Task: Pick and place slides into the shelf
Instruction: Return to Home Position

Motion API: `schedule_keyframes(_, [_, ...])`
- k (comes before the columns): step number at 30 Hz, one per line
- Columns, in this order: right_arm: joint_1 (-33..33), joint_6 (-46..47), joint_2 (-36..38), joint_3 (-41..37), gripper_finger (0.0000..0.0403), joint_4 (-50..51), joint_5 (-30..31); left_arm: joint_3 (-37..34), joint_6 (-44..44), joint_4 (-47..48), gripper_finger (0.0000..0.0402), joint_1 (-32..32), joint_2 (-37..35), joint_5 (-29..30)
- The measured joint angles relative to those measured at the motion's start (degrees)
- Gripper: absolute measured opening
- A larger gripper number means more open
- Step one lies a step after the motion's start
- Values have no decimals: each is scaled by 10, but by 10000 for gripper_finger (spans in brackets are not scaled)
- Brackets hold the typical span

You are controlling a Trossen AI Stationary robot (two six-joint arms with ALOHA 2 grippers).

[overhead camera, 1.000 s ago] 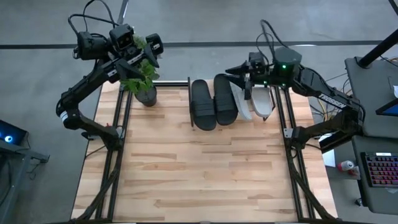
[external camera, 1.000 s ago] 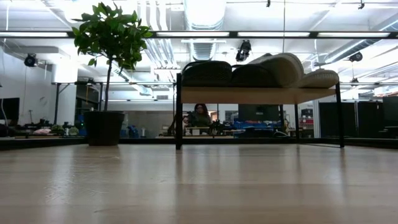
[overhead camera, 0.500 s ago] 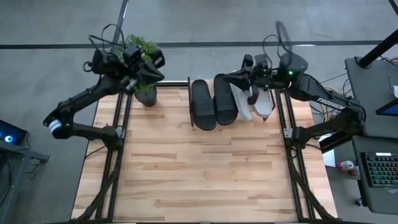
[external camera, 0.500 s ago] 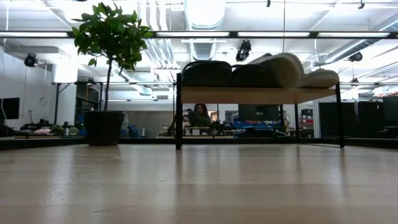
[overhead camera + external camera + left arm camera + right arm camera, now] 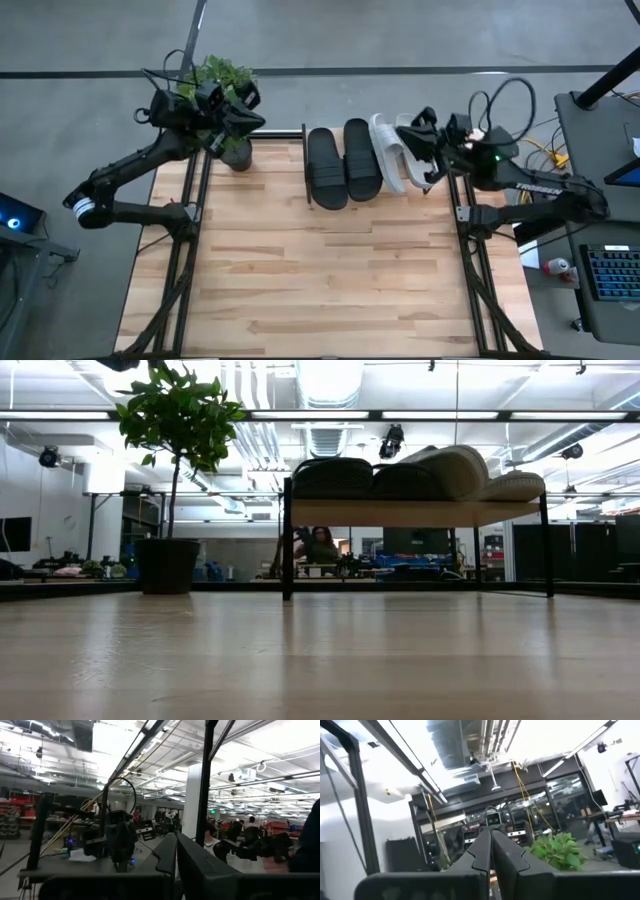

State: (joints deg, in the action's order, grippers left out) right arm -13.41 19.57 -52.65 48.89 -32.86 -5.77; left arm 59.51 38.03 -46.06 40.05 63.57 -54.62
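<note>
All four slides lie side by side on the shelf at the desk's far edge. Left end effector, closed and empty, hangs over the plant; right end effector, closed and empty, hangs over the right white slide.

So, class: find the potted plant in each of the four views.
High view: potted plant at the table's far-left corner, under the left arm.
Low view: at left, left of the shelf.
Left wrist view: not in it.
Right wrist view: leaves only.
Shared landmark: the shelf.
</note>
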Motion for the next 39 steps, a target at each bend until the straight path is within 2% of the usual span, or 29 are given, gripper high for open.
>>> schedule_keyframes(4, [6, -1, 51, -67, 8, -40, 25, -40, -25, 0, 0, 0, -3, 8])
schedule_keyframes(8, [5, -5, 100, -132, 8, -91, 59, -87, -57, -2, 0, 1, -17, 50])
schedule_keyframes(11, [5, -6, 131, -181, 8, -146, 60, -117, -72, -5, 0, 2, -28, 67])
schedule_keyframes(20, [5, -13, 187, -287, 8, -210, 61, -191, -72, -112, 0, 5, -26, 88])
schedule_keyframes(23, [5, -20, 199, -337, 8, -303, 69, -216, -68, -126, 0, 5, -18, 92])
schedule_keyframes(26, [5, -26, 212, -395, 8, -412, 75, -239, -52, -178, 0, 5, -14, 107])
schedule_keyframes(30, [5, -27, 229, -459, 8, -501, 88, -256, -39, -240, 0, 5, -6, 120])
schedule_keyframes(33, [5, -36, 242, -485, 8, -542, 90, -269, -39, -254, 0, 5, 0, 122])
schedule_keyframes(39, [5, -42, 264, -484, 8, -529, 73, -280, -38, -289, 0, 5, 28, 117])
